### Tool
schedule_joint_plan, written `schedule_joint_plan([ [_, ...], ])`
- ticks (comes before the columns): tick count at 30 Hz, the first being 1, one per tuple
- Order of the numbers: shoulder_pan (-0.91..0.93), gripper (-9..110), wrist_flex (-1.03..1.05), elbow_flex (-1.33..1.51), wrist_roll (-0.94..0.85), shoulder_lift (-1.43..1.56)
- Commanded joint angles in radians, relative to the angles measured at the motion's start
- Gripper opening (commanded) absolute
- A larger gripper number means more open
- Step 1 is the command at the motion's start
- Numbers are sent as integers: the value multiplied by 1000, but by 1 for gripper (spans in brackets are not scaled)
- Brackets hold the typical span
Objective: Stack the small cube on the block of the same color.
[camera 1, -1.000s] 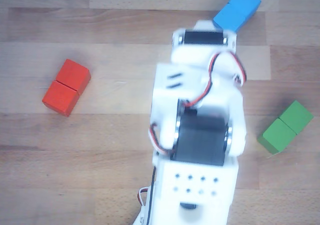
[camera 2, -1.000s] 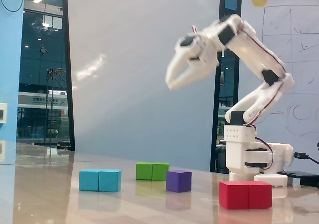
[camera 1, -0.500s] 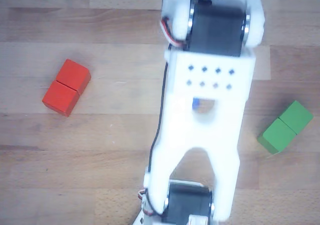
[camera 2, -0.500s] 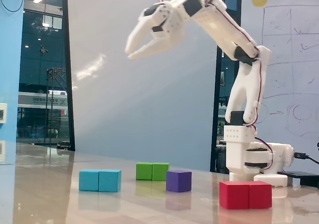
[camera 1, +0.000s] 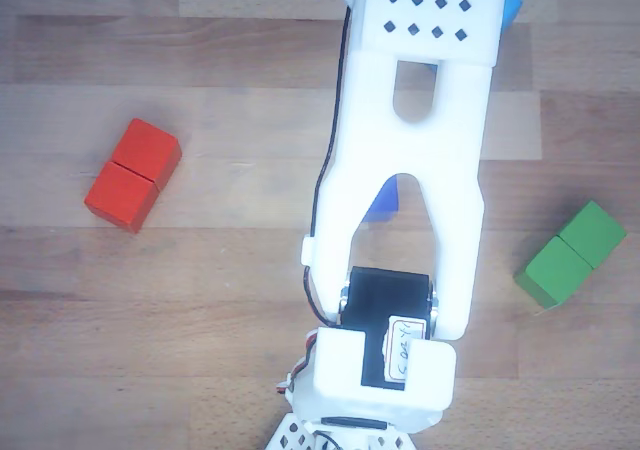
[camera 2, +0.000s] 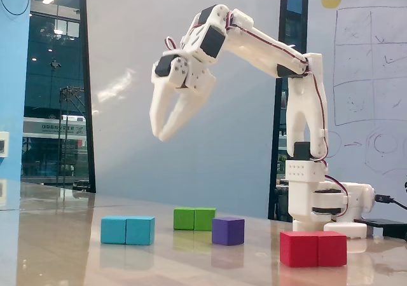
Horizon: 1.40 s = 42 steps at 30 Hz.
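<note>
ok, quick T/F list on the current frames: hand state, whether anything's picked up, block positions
1. The hand is empty. True.
2. The small cube sits on top of the sky-blue block. False: both rest on the table, apart from each other.
3. In the fixed view the hand hangs high above the blocks, fingers pointing down. True.
4. The red block is the farthest from the camera in the fixed view. False: it is the nearest; the green block lies behind the others.
5. The hand's fingertips are spread wide open. False: the fingers bow apart at mid-length but the tips meet.
</note>
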Motion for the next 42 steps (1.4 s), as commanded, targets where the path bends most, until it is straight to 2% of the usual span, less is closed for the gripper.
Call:
schedule_joint_plan([
  [1,9,0,112,-51,9,12],
  [15,-8,0,172,-49,9,8],
  [26,-360,0,169,-49,8,9],
  [30,-268,0,176,-49,9,8],
  [38,138,0,173,-49,-3,8],
  [42,143,0,166,-49,-3,8],
])
